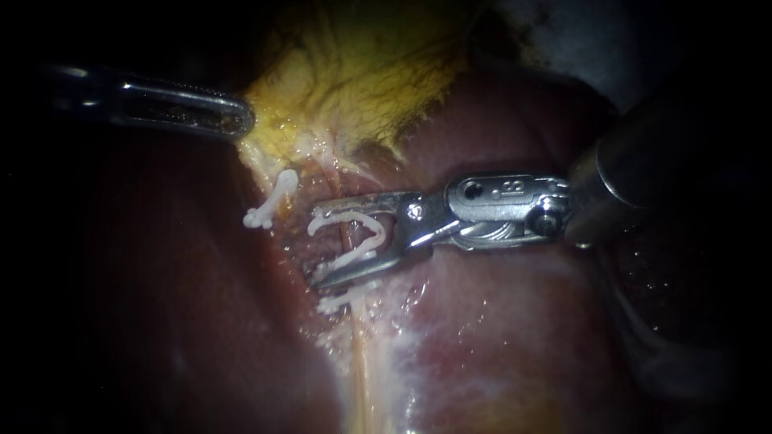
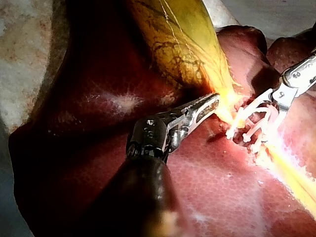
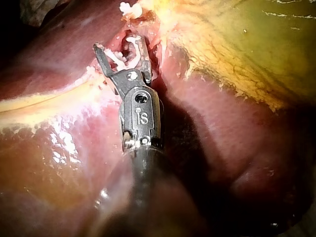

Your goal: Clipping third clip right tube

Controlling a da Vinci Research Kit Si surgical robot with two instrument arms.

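Note:
My right instrument (image 1: 316, 247) comes in from the right, its jaws spread wide and holding a white clip (image 1: 371, 233) between them. The clip straddles the thin right tube (image 1: 348, 241), which runs down over the liver (image 1: 515, 337). Just below the lower jaw another white clip (image 1: 338, 304) sits on the same tube. Further left a third white clip (image 1: 272, 199) sits on the paler left strand. My left instrument (image 1: 241, 122) is shut on the edge of the yellow gallbladder (image 1: 354, 72). The right wrist view shows the spread jaws (image 3: 121, 48) with the clip (image 3: 120, 60).
Dark red liver surrounds the site, with a glistening pale streak (image 1: 362, 378) running down from the tubes. The right instrument's thick shaft (image 1: 643, 177) fills the right side. In the left wrist view its jaws (image 2: 249, 129) lie just ahead of my left instrument (image 2: 215, 99).

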